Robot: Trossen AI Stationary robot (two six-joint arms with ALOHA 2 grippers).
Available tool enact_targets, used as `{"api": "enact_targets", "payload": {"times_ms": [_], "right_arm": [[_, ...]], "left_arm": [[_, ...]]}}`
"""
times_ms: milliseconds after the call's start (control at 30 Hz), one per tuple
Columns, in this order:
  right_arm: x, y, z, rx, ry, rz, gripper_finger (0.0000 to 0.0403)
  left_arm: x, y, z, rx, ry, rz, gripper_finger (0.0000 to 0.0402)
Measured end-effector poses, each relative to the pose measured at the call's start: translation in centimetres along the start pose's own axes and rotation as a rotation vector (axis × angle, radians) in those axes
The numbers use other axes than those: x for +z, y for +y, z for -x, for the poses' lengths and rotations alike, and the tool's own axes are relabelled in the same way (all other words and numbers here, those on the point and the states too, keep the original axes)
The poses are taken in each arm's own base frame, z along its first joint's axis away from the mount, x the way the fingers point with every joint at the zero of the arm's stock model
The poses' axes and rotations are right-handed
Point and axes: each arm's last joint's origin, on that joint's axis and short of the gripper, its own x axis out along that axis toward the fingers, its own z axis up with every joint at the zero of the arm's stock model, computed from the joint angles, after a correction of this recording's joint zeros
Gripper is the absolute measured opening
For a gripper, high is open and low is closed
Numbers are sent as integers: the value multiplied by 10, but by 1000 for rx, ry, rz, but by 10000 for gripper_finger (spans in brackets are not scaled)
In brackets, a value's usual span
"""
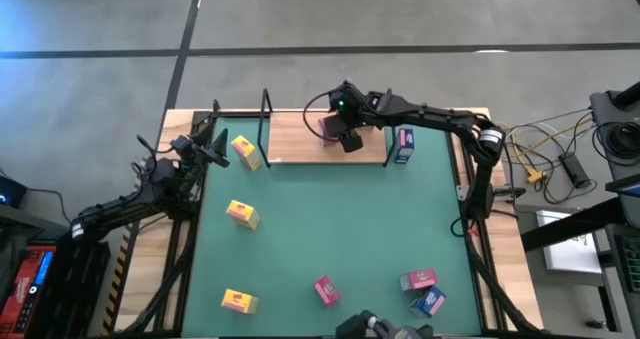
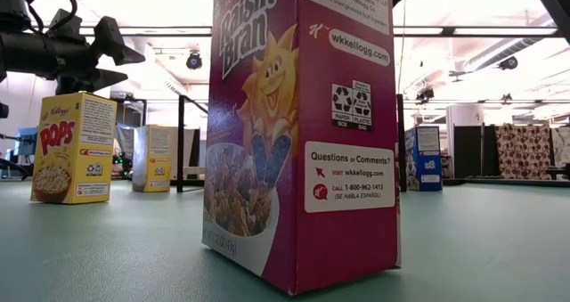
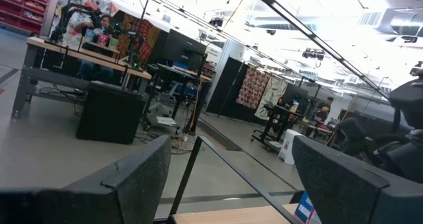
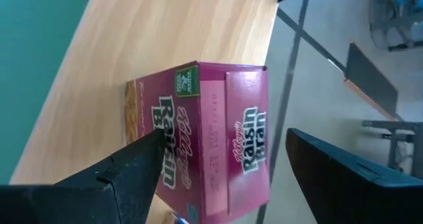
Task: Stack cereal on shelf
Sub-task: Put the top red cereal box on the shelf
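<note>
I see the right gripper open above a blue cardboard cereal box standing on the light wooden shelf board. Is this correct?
Not quite: the box is pink, not blue. The right wrist view shows the open right gripper over a pink cardboard Raisin Bran box on the light wooden shelf board.

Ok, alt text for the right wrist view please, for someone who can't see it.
A pink Raisin Bran box sits on the light wooden shelf, framed between the open dark fingers of the right gripper. Green table borders one side of the shelf; grey floor lies beyond the other.

Bright overhead ceiling lights [image 2: 463,35], blown-out glare, soft blurred room background.
</note>
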Motion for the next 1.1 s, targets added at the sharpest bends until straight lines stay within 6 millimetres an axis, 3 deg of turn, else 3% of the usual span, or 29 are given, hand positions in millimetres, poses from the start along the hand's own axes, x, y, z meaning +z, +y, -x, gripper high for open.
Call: {"api": "enact_targets", "payload": {"times_ms": [833,1100], "right_arm": [[-7,6,-4,89,37,-45,300],[-7,7,-8,95,39,-45,260]], "left_arm": [[0,0,0,0,0,0,299],[0,0,0,0,0,0,299]]}}
